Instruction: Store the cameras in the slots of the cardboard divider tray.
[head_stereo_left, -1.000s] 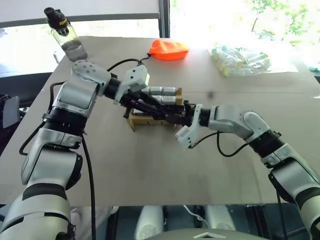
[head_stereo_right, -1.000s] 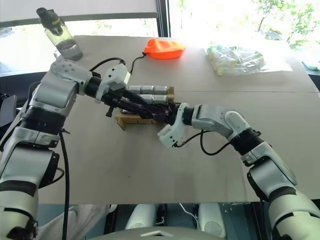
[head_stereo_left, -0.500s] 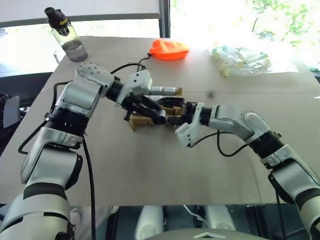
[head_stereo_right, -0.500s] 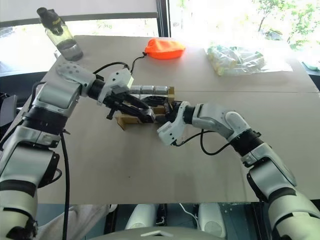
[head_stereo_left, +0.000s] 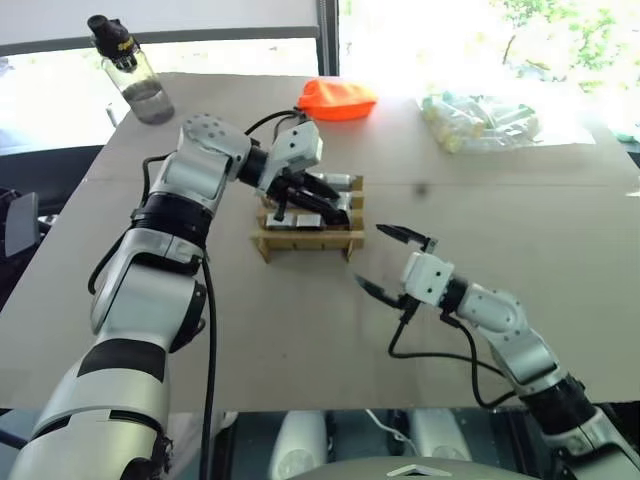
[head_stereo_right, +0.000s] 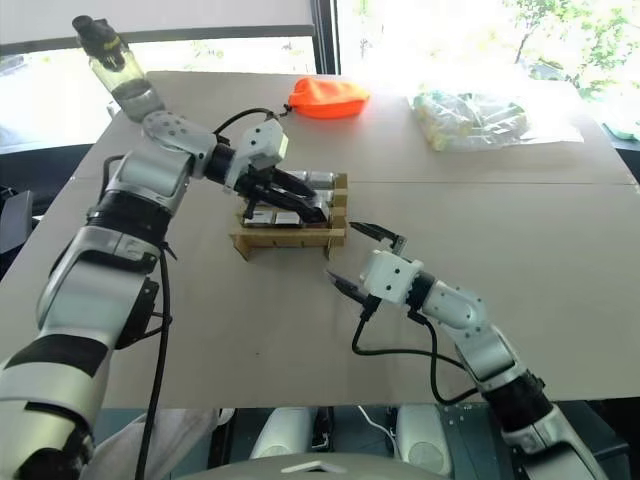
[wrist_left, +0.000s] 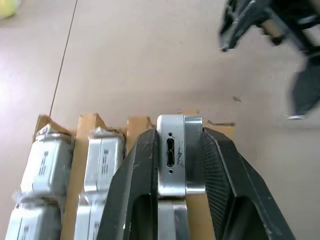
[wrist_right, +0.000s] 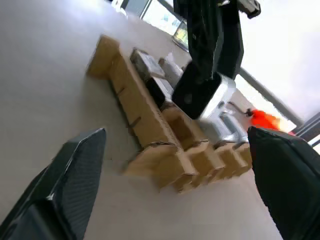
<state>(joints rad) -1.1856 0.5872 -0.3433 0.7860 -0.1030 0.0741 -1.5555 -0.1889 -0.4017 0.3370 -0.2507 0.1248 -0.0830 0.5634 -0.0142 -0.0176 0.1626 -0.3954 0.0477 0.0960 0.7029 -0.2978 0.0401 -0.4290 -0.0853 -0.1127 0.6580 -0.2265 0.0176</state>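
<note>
The left end effector (head_stereo_left: 318, 205) is clamped on a small silver-grey cube camera (wrist_left: 172, 155) over the tan cardboard divider tray (head_stereo_left: 305, 236); next comes lowering it into a free slot. The right end effector (head_stereo_left: 390, 260) hangs spread, empty.

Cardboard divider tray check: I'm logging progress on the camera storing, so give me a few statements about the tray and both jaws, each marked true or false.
1. The left gripper is shut on a camera over the cardboard divider tray. True.
2. The right gripper holds a camera. False: its jaws are open and empty, apart from the tray.
3. Some tray slots already hold cameras. True.
4. The orange pouch lies inside the tray. False: it lies on the table beyond the tray.
</note>
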